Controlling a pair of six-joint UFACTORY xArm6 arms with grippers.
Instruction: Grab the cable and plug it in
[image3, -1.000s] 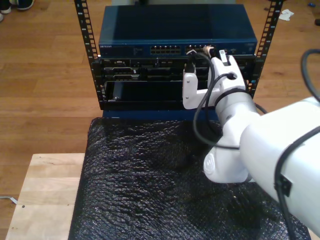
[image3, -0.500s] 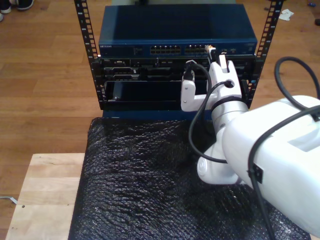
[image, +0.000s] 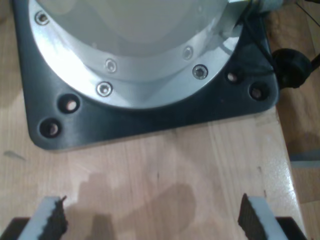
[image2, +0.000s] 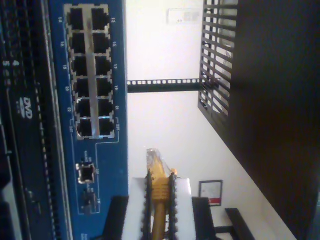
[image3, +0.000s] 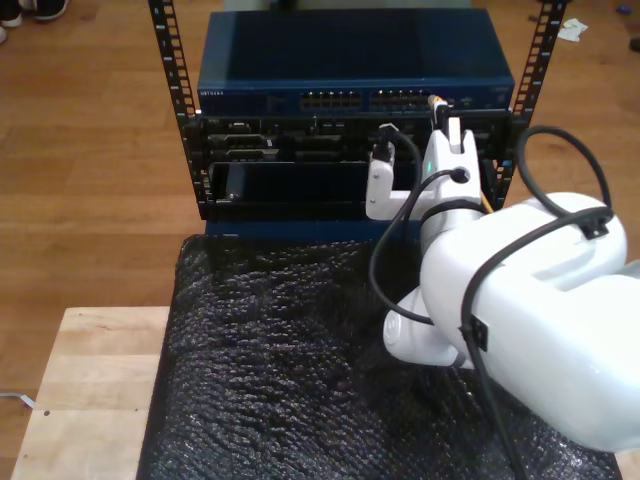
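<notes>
A "DVD" logo (image2: 24, 114) stands on the black unit (image2: 25, 165) beside the blue switch (image2: 60, 150).

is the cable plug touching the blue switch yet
Apart. In the second wrist view, the cable is clamped in my second gripper, and pale background shows between its clear plug and the blue switch.
</notes>
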